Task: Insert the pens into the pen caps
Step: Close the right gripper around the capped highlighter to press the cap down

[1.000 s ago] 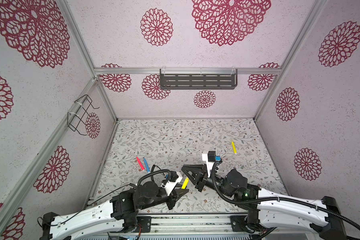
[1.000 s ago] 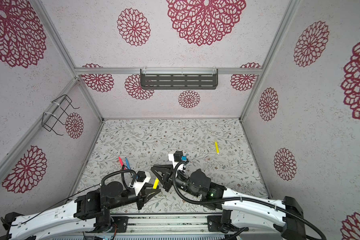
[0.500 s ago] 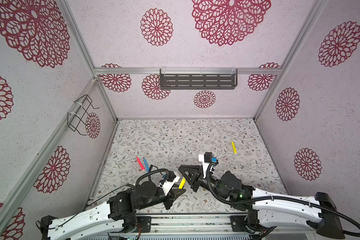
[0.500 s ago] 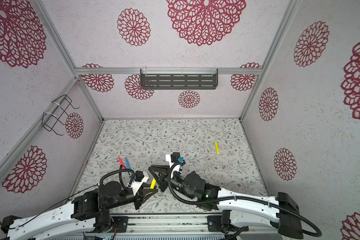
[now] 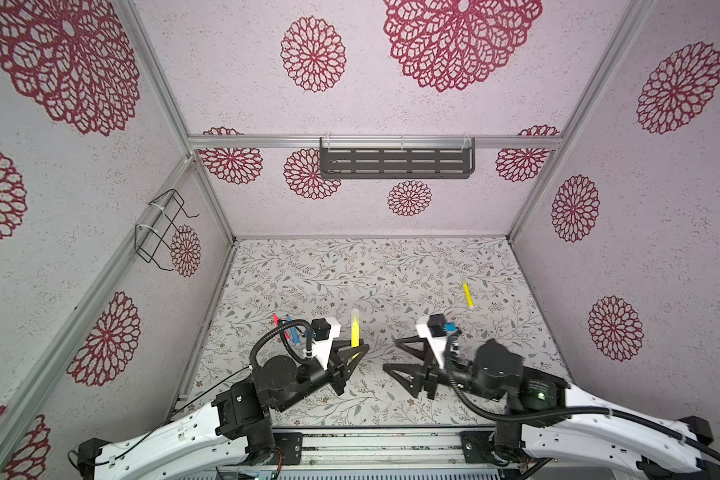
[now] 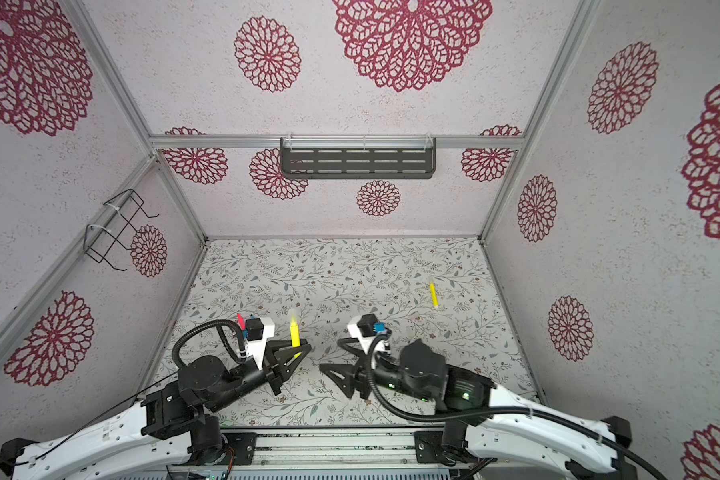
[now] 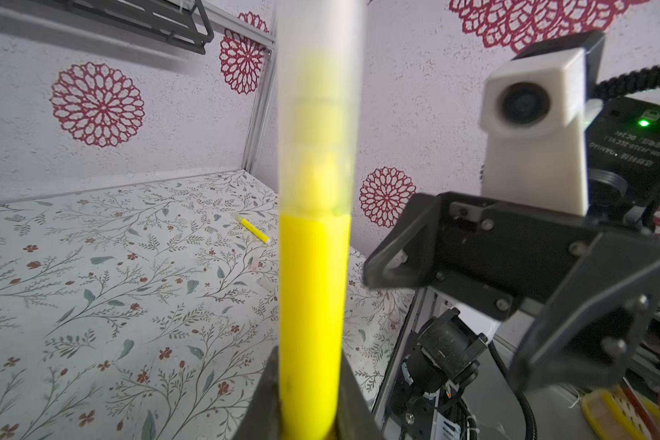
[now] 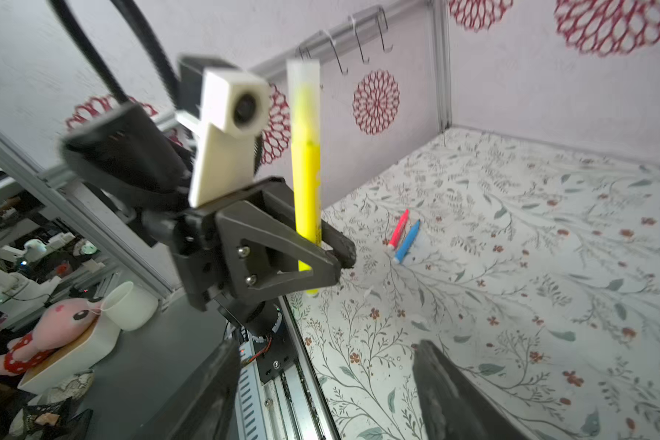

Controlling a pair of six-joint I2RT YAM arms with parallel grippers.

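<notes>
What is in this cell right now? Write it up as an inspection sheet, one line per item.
Surface: floral-print table, no spill seen.
Job's things: held yellow pen upright, clear cap over its tip; second yellow pen lying far right; pink-red pen and blue pen lying side by side; loose caps too faint to tell.
Clutter: nothing seen.
Grippers: left gripper shut on the held yellow pen; right gripper open, empty.
Cables: black cable at each wrist, no snag seen.
Surroundings: rosette-papered walls; dark shelf at back; wire rack on left wall; plush toy outside the frame.
</notes>
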